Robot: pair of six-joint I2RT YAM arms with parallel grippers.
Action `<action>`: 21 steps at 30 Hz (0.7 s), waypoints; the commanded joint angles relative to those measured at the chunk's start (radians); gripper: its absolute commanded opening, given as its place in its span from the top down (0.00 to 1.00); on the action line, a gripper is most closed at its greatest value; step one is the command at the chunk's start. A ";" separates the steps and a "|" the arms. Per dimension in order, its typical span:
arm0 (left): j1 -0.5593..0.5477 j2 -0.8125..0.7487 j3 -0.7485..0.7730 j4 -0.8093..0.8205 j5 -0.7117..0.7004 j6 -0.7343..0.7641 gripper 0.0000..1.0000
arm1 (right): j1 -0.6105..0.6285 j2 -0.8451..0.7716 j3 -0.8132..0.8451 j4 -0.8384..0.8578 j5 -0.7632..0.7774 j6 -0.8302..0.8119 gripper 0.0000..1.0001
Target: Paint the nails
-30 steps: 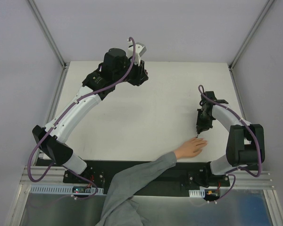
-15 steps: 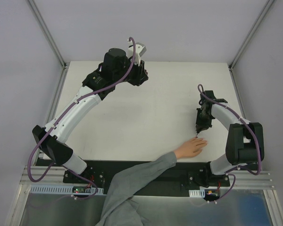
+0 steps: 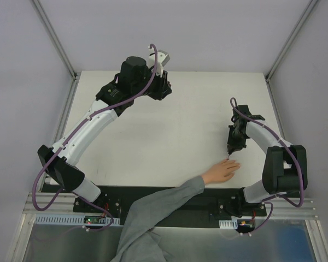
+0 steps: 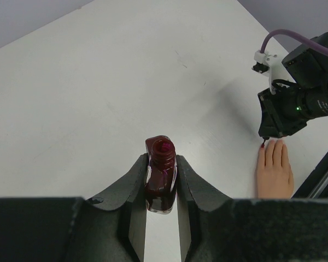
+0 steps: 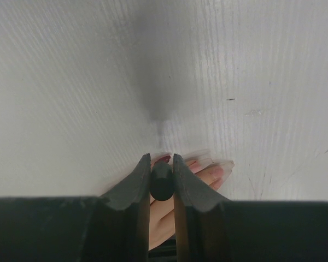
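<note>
White tabletop (image 3: 169, 136) fills the floor of a pale grey booth. At its near edge a grey sleeve (image 3: 164, 204) leads to a bare human hand (image 3: 221, 171) lying flat, fingers pointing away from the arm bases. The right pincer (image 3: 229, 154) hangs directly above the fingertips, its jaws clamped on a black rounded cap (image 5: 161, 183). From it a thin stem reaches down to the finger on the left side of the hand. The nails (image 5: 216, 172) lie just under and just right of this pincer. The one beneath its jaws looks dark red, though the wrist view is blurred. Far across the table to the left, the left pincer (image 4: 162, 161) grips a dark red bottle (image 4: 160, 174) upright, its neck uncapped.
</note>
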 commanded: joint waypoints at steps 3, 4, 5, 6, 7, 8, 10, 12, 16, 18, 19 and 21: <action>-0.008 -0.046 -0.003 0.021 -0.004 0.011 1.00 | 0.007 -0.026 -0.012 -0.028 0.004 0.013 1.00; -0.008 -0.046 -0.003 0.020 -0.006 0.011 1.00 | 0.007 -0.025 -0.012 -0.028 0.004 0.016 1.00; -0.008 -0.045 -0.003 0.021 -0.004 0.011 1.00 | 0.005 -0.022 -0.011 -0.030 0.008 0.018 1.00; -0.008 -0.046 -0.002 0.021 -0.004 0.011 1.00 | 0.007 -0.022 -0.012 -0.030 0.008 0.018 1.00; -0.008 -0.046 -0.003 0.021 -0.004 0.011 1.00 | 0.007 -0.022 -0.012 -0.030 0.008 0.015 1.00; -0.008 -0.048 -0.003 0.021 -0.006 0.012 1.00 | 0.005 -0.017 -0.012 -0.030 0.010 0.013 1.00; -0.008 -0.048 -0.005 0.021 -0.006 0.012 1.00 | 0.007 -0.013 -0.012 -0.026 0.005 0.015 0.99; -0.006 -0.048 -0.002 0.021 -0.004 0.012 1.00 | 0.007 -0.006 -0.011 -0.025 0.007 0.015 1.00; -0.008 -0.048 0.000 0.021 -0.006 0.015 1.00 | 0.007 0.000 -0.012 -0.020 0.008 0.012 0.99; -0.008 -0.046 -0.002 0.021 -0.006 0.015 1.00 | 0.007 0.006 -0.012 -0.020 0.007 0.012 1.00; -0.008 -0.048 0.000 0.021 -0.008 0.015 1.00 | 0.007 0.009 -0.014 -0.019 0.007 0.013 1.00; -0.008 -0.048 -0.002 0.021 -0.008 0.015 1.00 | 0.005 0.009 -0.015 -0.016 0.005 0.013 1.00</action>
